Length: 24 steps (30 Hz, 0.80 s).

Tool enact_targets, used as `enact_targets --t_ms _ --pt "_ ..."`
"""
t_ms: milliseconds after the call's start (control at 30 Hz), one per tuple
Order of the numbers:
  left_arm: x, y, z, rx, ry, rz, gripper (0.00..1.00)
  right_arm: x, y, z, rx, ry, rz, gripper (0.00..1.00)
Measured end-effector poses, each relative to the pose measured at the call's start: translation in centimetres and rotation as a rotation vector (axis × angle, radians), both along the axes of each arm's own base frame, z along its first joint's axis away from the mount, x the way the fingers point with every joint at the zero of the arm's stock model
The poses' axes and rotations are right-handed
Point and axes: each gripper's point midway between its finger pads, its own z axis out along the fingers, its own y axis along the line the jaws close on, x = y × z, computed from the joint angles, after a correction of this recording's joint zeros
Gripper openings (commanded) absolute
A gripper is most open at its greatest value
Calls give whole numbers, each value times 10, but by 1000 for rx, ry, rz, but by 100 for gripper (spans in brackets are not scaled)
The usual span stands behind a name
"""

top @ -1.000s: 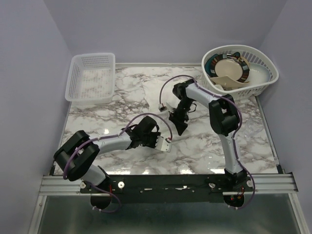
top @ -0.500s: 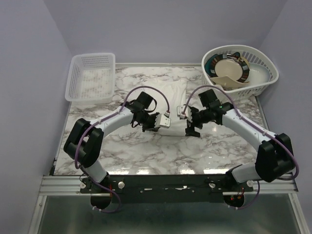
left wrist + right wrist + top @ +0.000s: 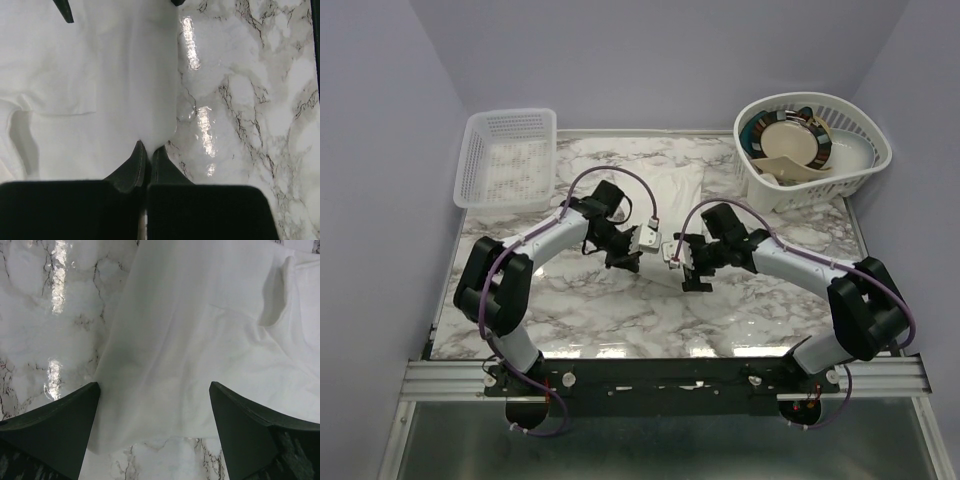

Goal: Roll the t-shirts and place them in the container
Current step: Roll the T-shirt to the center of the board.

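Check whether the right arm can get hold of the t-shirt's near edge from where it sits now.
Probably yes. The right gripper is open over the t-shirt, straddling its near edge, and nothing lies between it and the cloth.

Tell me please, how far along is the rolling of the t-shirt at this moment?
Done: nothing is rolled yet. The t-shirt lies on the table with its near edge lifted.
In hand: the left gripper is shut on the shirt's near edge, and the right gripper stands open over that same edge.
Left: the right gripper has to close on the cloth, and then all of the rolling.
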Motion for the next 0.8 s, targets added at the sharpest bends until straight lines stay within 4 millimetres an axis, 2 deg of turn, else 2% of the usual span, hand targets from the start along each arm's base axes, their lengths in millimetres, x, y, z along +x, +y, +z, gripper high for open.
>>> enact_targets --t_ms 367,700,800 --pt "10 -3 3 -30 73 65 0 -9 9 9 5 33 6 100" --pt "27 -5 11 -96 148 192 0 -27 16 5 -12 106 -11 100" --pt "29 -6 13 -108 161 206 0 -26 19 3 -20 93 -39 96"
